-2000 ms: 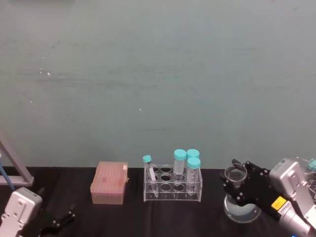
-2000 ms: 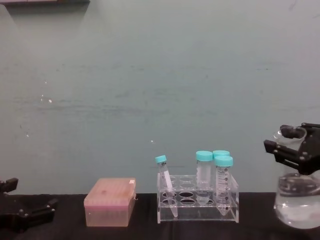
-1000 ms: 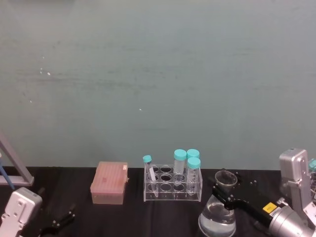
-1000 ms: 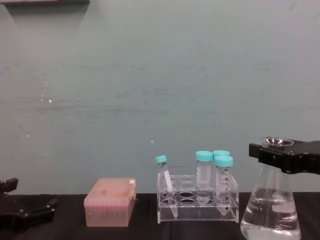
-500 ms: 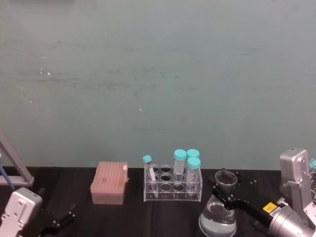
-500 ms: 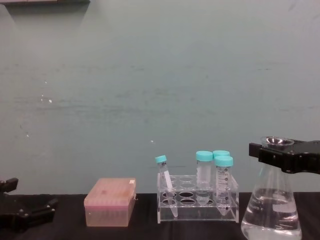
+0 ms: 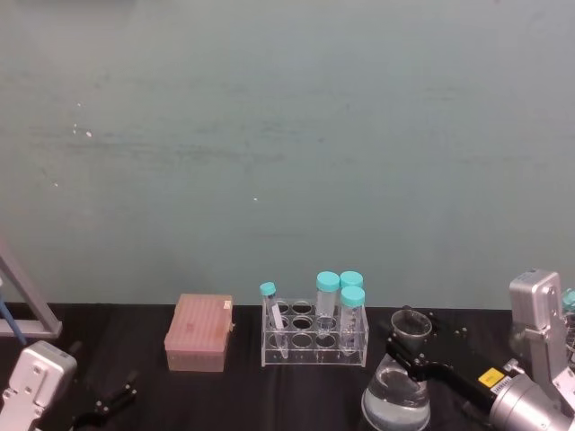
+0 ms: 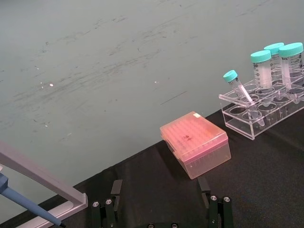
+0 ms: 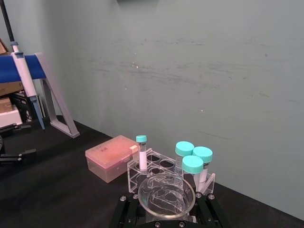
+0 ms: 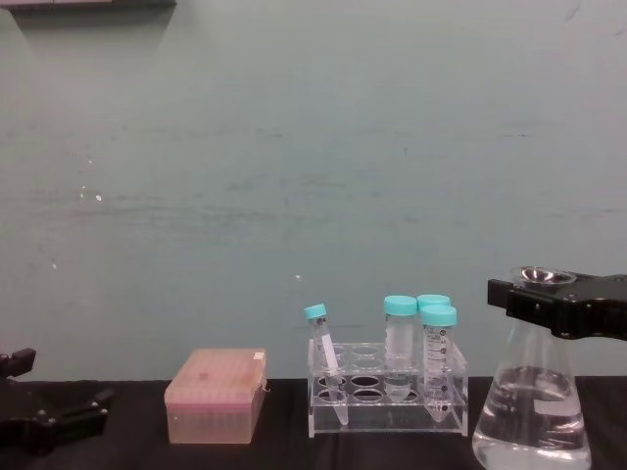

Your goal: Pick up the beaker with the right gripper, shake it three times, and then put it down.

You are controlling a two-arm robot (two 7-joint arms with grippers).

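- Chest view has the right gripper clamped across the narrow neck of the beaker, just under its flared rim.
- The beaker hangs upright at the right side of the bench, beside the tube rack but not touching it. Clear liquid fills its wide lower part.
- Its base sits at the very bottom edge of the view, so I cannot tell whether it rests on the bench or is held just above it.
- The left gripper is parked low at the far left with its jaws apart, well away from the pink box.
- Step in hand, as I judge it: the grasp is made and the beaker is being carried. How many shakes are done cannot be read from here.
- Any shake to come calls for a firm hold on the neck and short strokes clear of the rack, so the liquid does not slop out.
- Setting it down calls for lowering until the base sits flat, then parting the jaws.
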